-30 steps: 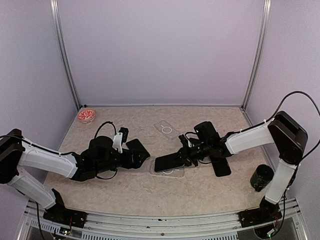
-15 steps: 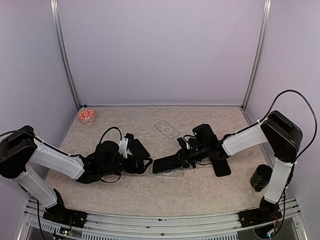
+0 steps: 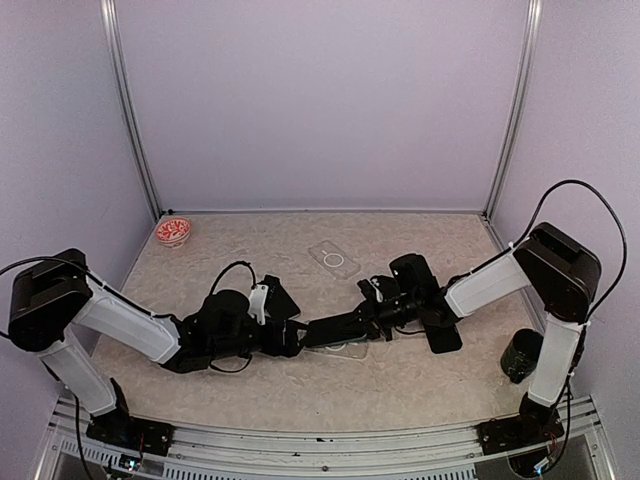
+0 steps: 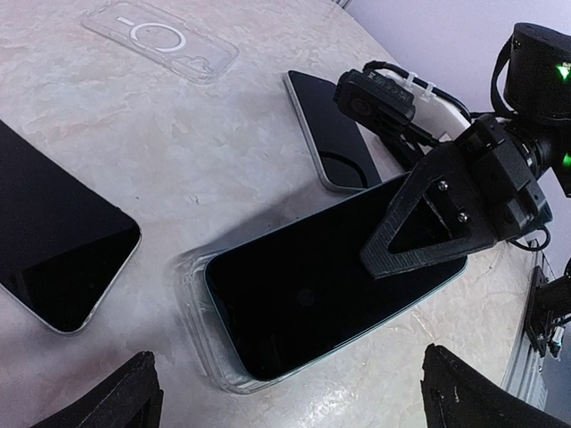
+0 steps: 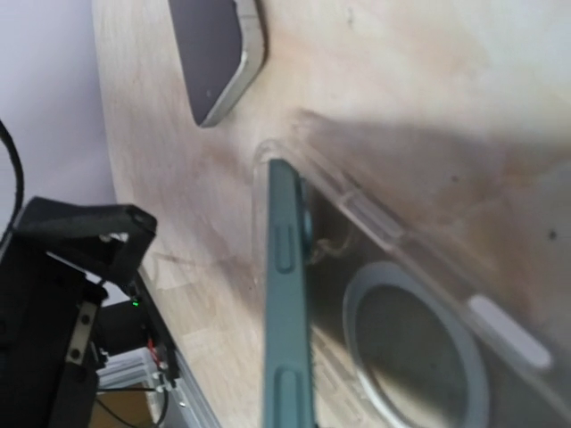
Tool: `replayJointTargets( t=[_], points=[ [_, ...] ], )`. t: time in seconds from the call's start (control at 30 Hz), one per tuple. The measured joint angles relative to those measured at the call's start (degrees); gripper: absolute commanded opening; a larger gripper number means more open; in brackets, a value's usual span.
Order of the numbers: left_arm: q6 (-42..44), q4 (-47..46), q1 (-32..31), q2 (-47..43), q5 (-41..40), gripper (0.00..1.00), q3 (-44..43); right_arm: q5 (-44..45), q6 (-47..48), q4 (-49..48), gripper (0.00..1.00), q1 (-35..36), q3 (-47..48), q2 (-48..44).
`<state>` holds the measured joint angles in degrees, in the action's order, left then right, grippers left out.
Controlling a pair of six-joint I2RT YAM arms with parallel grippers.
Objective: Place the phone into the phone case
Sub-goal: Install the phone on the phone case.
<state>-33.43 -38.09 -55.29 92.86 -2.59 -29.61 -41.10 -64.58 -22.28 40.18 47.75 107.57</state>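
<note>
1. The right gripper (image 3: 370,312) is clamped tight on the far end of the phone (image 4: 312,294). One black, three-cornered finger (image 4: 428,223) lies flat across the dark screen.
2. The phone sits at a tilt. Its near end is down inside the rim of the clear case (image 4: 201,357), while the held end is raised off it. From the right wrist, the case's back with its round ring shows under the phone's teal edge.
3. The left gripper (image 3: 288,336) is spread as wide as it goes and holds nothing. Its fingers (image 4: 103,401) stand either side of the case's near end, apart from it.
4. All this lies on a marbled beige table (image 3: 250,395). A second phone (image 4: 53,241) lies face up to the left of the case, and a third phone (image 4: 335,134) lies just beyond it, below the right arm. A spare case (image 4: 161,40) rests farther back.
5. A small red bowl (image 3: 173,231) sits in the far left corner. A dark cylinder (image 3: 522,355) stands near the right arm's base.
6. Pale lilac walls (image 3: 320,100) close the table in, with metal posts (image 3: 128,120) at the back corners.
</note>
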Motion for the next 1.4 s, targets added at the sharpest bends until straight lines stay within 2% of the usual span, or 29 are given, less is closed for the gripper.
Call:
replayJointTargets(
  t=[0.47,1.4],
  points=[
    [-1.11,-0.59,-3.04,6.58,-2.38,0.99,-4.68,-1.33,-6.10,-7.80,0.00,-0.35,-2.60,1.75],
    [-4.55,-2.16,-2.36,11.15,1.60,0.99,-5.29,-1.40,-8.72,-9.68,0.00,-0.35,-2.71,2.58]
  ],
)
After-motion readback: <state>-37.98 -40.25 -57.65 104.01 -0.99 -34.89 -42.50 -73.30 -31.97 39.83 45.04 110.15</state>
